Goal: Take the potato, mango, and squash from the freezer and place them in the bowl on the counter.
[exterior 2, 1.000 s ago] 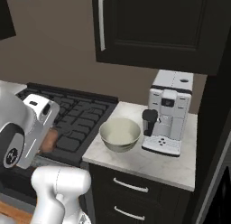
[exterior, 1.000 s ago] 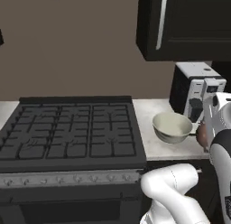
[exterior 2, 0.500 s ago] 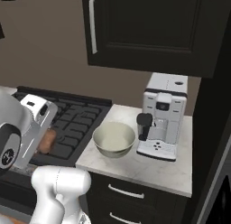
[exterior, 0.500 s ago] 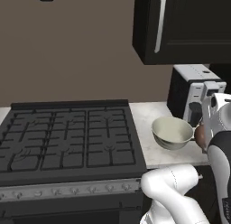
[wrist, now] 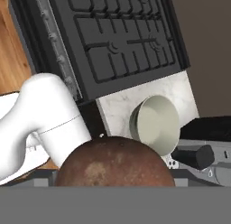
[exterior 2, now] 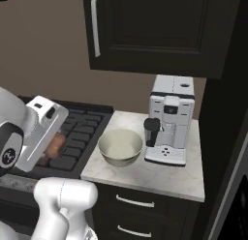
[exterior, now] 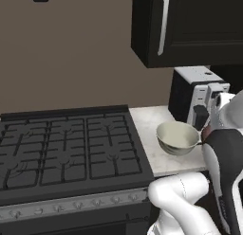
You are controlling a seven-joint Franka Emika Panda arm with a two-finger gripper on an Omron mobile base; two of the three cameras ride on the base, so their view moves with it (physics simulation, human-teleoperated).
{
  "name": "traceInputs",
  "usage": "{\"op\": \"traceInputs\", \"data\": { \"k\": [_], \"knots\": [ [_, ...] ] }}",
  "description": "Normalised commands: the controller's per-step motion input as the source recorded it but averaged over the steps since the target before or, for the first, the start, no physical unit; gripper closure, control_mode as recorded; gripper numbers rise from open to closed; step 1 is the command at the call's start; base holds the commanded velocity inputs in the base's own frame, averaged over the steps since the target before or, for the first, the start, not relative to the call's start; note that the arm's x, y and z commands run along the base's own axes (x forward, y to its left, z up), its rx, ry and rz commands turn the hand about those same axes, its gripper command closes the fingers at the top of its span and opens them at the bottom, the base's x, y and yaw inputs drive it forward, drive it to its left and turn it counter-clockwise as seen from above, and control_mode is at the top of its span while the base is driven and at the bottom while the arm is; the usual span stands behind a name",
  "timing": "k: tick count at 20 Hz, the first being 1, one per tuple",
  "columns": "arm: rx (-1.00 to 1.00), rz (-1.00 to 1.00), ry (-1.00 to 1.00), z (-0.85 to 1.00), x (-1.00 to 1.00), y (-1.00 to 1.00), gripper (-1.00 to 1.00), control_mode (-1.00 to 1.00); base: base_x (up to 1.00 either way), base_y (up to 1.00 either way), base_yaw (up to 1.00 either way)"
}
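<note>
Item held: brown, rough-skinned rounded tuber, judged the potato (wrist: 115, 162), clenched in the gripper (exterior 2: 48, 149) short of the bowl (exterior 2: 120, 146), in the air in front of the counter. Judged firm, fairly heavy, not fragile; its rounded sides may roll, so hold across its middle.
Bowl: on the counter (exterior 2: 160, 173), just beside the stove, close to the slab's front edge.
Coffee machine (exterior 2: 169, 120): just beyond the bowl. Open air above the bowl; wall cabinet (exterior 2: 155, 31) well above.

I am working in a home kitchen. A black gas stove (exterior: 66, 149) with iron grates sits beside a pale stone counter (exterior 2: 160, 173) over black drawers (exterior 2: 131, 205) with silver handles. A coffee machine (exterior 2: 169, 120) and a cream bowl (exterior 2: 120, 147) stand there, under black wall cabinets (exterior 2: 150, 31).
</note>
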Motion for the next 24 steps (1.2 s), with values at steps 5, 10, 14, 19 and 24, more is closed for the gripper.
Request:
{"op": "traceInputs", "data": {
  "k": [5,10,14,19,24],
  "knots": [
    [0.01,-0.12,0.0,0.0,0.82,-0.1,1.0,-1.0,0.0,0.0,0.0],
    [0.07,-0.02,0.0,-0.1,0.41,-0.51,1.0,-1.0,0.0,0.0,0.0],
    [0.09,-0.04,-0.01,-0.28,0.39,-0.49,1.0,-1.0,0.0,0.0,0.0],
    [0.02,-0.16,0.0,-0.54,0.59,-0.05,1.0,-1.0,0.0,0.0,0.0],
    [0.01,-0.31,0.01,-0.28,0.48,-0.05,1.0,-1.0,0.0,0.0,0.0]
  ]
}}
